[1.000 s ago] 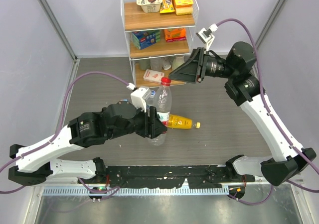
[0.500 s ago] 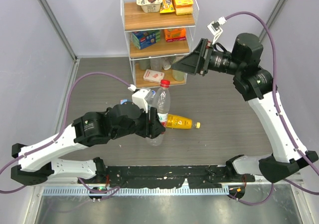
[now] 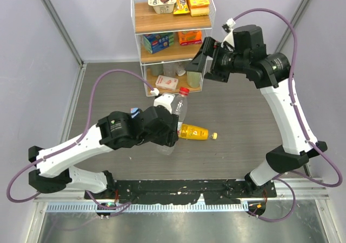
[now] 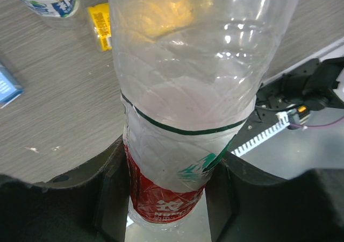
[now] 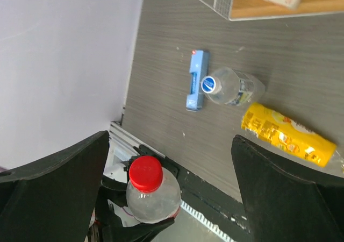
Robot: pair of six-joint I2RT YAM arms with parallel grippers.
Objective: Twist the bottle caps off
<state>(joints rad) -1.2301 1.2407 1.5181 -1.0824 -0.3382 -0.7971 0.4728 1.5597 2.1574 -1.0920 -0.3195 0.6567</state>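
Observation:
My left gripper (image 3: 166, 134) is shut on the clear bottle with the red label (image 3: 177, 112) and holds it upright, slightly tilted, with its red cap (image 3: 184, 91) on. In the left wrist view the fingers (image 4: 110, 193) clamp the label (image 4: 172, 199). My right gripper (image 3: 204, 66) is open and empty, above and to the right of the cap; its view looks down on the cap (image 5: 145, 173). The yellow-orange juice bottle (image 3: 194, 132) lies on its side to the right (image 5: 285, 137). The short water bottle (image 5: 234, 89) with a blue cap lies further back.
A wire shelf rack (image 3: 173, 38) with boxes and snacks stands at the back. A small blue box (image 5: 196, 79) lies next to the water bottle. A black rail (image 3: 178, 186) runs along the table's near edge. Grey walls close both sides.
My right gripper has moved down and to the right, away from the cap, and its wrist has turned. My left arm has shifted and tilted the held bottle slightly.

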